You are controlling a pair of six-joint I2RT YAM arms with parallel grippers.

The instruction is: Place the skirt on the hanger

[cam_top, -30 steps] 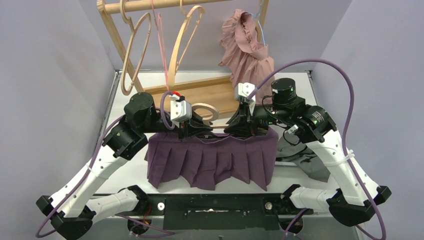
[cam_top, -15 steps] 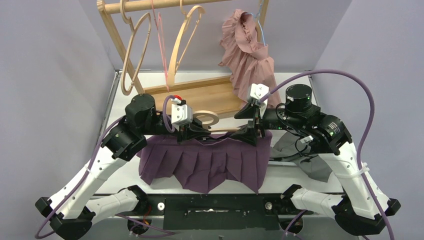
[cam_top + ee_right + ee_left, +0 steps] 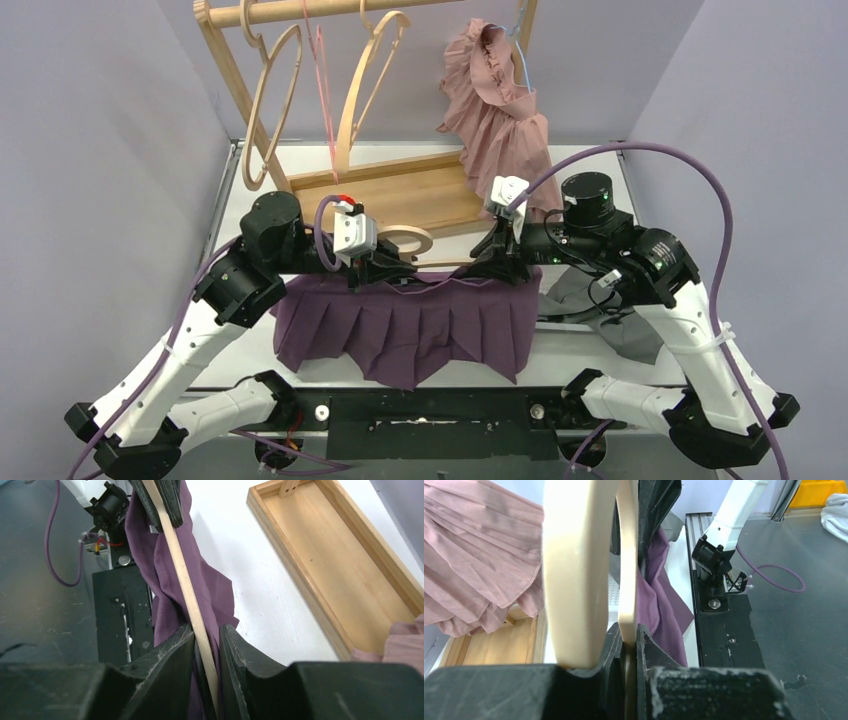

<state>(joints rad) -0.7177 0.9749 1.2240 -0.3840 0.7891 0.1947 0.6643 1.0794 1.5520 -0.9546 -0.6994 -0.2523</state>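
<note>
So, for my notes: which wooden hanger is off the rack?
The hanger held between both pincers, with the purple skirt; the other two hang from the rack.

Pale bentwood hangers (image 3: 268, 105): three
Thin wire hangers: two, a red one (image 3: 325, 90) and a pale blue one (image 3: 523, 68)
Skirts: two, a dark purple pleated cloth skirt (image 3: 410, 325) and a dusty pink ruffled one (image 3: 495, 100)
Wooden clothes rack (image 3: 400, 190): one
Crumpled grey cloth (image 3: 610, 325): one
Black two-finger tools: two, left tool (image 3: 393, 270) and right tool (image 3: 500, 265)
</note>
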